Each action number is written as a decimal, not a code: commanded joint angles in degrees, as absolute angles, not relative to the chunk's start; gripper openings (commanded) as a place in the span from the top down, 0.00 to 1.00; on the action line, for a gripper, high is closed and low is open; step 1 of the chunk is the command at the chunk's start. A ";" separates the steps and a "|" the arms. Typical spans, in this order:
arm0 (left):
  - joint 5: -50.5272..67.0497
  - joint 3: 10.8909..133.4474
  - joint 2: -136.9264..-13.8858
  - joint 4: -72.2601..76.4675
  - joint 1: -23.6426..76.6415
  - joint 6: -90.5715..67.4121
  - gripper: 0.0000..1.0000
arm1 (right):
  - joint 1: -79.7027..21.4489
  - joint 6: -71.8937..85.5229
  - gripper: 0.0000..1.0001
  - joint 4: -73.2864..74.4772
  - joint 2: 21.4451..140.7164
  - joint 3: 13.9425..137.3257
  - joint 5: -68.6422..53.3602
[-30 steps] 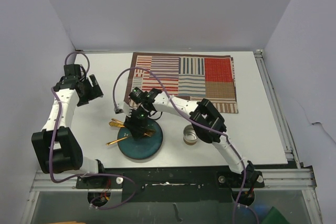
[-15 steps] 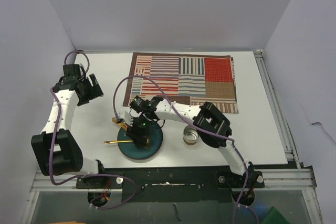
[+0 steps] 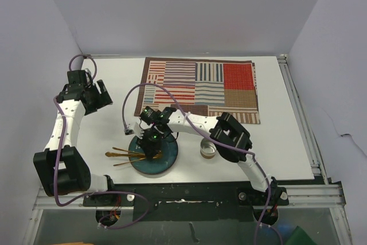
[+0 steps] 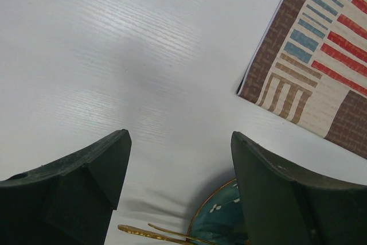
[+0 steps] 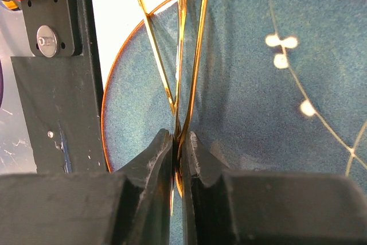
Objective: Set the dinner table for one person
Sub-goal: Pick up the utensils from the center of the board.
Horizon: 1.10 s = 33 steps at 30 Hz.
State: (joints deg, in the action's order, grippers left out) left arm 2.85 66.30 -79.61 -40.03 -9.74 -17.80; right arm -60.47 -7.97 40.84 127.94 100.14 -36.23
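Note:
A dark teal plate (image 3: 165,162) with a gold rim lies on the white dinner table (image 3: 281,142) near its front edge. Thin gold cutlery (image 3: 121,154) rests across the plate's left side, handles sticking out to the left. My right gripper (image 3: 151,146) is down on the plate and shut on the bunched gold cutlery (image 5: 184,55); three slim gold stems fan out from its fingertips (image 5: 163,147) over the plate (image 5: 252,84). My left gripper (image 3: 102,97) hovers open above bare table at the left (image 4: 179,136), holding nothing, with the plate well off to its front right.
A striped patchwork placemat (image 3: 200,87) covers the far middle of the table, its corner (image 4: 321,67) showing in the left wrist view. A small round metal tin (image 3: 208,150) stands right of the plate. The black base rail (image 5: 57,84) runs beside the plate.
The right gripper has closed on the gold cutlery, drawing the pieces together; their handles now point left off the plate. The left arm has barely moved.

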 commanded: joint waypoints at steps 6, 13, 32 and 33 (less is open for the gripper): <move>3.92 66.26 -77.43 -37.74 -9.93 -17.62 0.29 | -59.83 -7.72 1.00 41.61 127.33 95.01 -27.29; 2.95 65.60 -76.91 -36.77 -9.93 -17.75 0.29 | -58.73 -6.60 1.00 38.34 126.26 96.68 -26.80; 3.45 64.95 -78.57 -36.28 -9.93 -17.67 0.29 | -53.68 -6.23 1.00 39.43 120.09 102.15 -23.37; 3.49 64.95 -78.50 -36.22 -9.94 -17.62 0.29 | -53.13 -5.99 1.00 39.02 119.15 100.65 -22.77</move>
State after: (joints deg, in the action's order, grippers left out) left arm 3.09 64.82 -78.87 -39.55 -9.74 -17.80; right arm -54.68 -6.37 41.60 125.99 102.96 -24.08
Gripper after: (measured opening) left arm 0.709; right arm 0.081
